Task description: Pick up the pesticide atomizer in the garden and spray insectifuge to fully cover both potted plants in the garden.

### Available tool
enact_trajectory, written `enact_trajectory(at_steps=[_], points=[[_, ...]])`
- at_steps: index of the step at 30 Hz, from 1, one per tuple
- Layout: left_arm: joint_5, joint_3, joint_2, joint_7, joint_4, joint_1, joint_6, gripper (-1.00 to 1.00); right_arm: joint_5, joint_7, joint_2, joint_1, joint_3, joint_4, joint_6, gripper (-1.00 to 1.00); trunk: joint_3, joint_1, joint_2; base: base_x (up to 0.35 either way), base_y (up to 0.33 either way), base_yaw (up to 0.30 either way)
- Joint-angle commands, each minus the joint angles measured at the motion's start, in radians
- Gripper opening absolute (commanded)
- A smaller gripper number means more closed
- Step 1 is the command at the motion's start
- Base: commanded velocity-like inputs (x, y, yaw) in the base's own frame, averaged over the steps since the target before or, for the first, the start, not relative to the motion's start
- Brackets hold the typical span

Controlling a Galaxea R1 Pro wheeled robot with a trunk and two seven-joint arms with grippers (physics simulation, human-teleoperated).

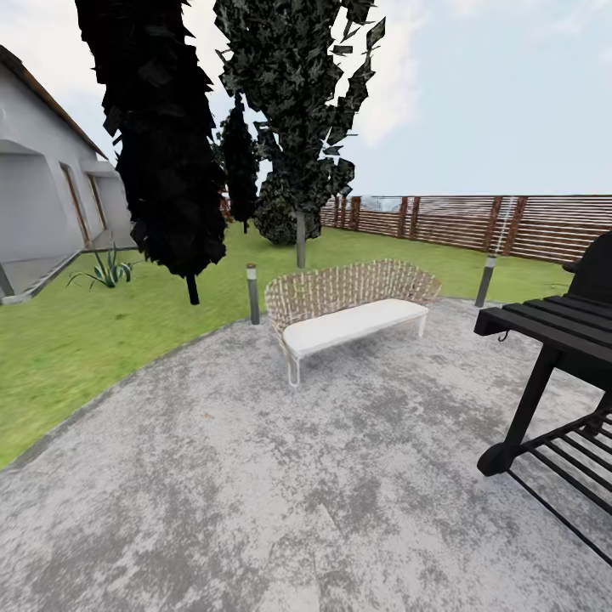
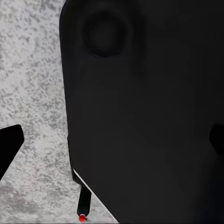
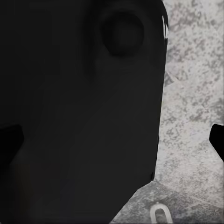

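The pesticide atomizer is partly in view at the bottom of the left wrist view. One potted plant (image 1: 107, 270), a small rosette of pointed green leaves, sits on the lawn at the far left by the house; its pot is too small to make out. I stand on the grey round patio (image 1: 255, 476) of the garden. In the left wrist view my left gripper (image 2: 112, 142) is open, its dark fingertips (image 2: 9, 144) at the frame edges, with a broad black part of the robot's body behind. In the right wrist view my right gripper (image 3: 112, 140) is open the same way. Neither holds anything.
A wicker bench (image 1: 348, 306) with a white cushion stands ahead on the patio. A black grill (image 1: 561, 357) is close at the right. Grey bollards (image 1: 252, 293) (image 1: 485, 280) mark the patio edge. Dark trees (image 1: 161, 136) and a brown slatted fence (image 1: 476, 221) lie beyond.
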Motion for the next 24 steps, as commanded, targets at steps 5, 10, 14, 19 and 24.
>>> enact_trajectory(at_steps=[5,10,14,19,24], points=[[-0.028,-0.007,0.017,-0.028,-0.028,-0.029,0.021,1.00,0.028,0.028,-0.005,-0.029,0.017,-0.029,0.028,1.00,0.000,0.000,0.000,0.000,0.000,0.000],[0.000,0.000,-0.011,-0.011,-0.036,0.000,-0.007,1.00,0.002,0.011,0.005,-0.036,0.001,-0.057,0.000,1.00,0.000,0.000,0.000,0.000,0.000,0.000],[0.023,0.001,-0.020,0.011,-0.058,0.022,-0.019,1.00,-0.005,-0.011,-0.004,-0.051,0.002,-0.080,-0.023,1.00,0.000,0.000,0.000,0.000,0.000,0.000],[0.051,0.002,0.007,0.039,-0.086,0.051,-0.020,1.00,-0.005,-0.040,-0.030,-0.052,0.001,-0.108,-0.032,1.00,0.000,0.000,0.000,0.000,0.000,0.000],[0.078,0.002,0.035,0.068,-0.114,0.029,-0.019,1.00,-0.005,-0.048,-0.052,-0.052,-0.001,-0.136,-0.032,1.00,0.000,0.000,0.000,0.000,0.000,0.000]])
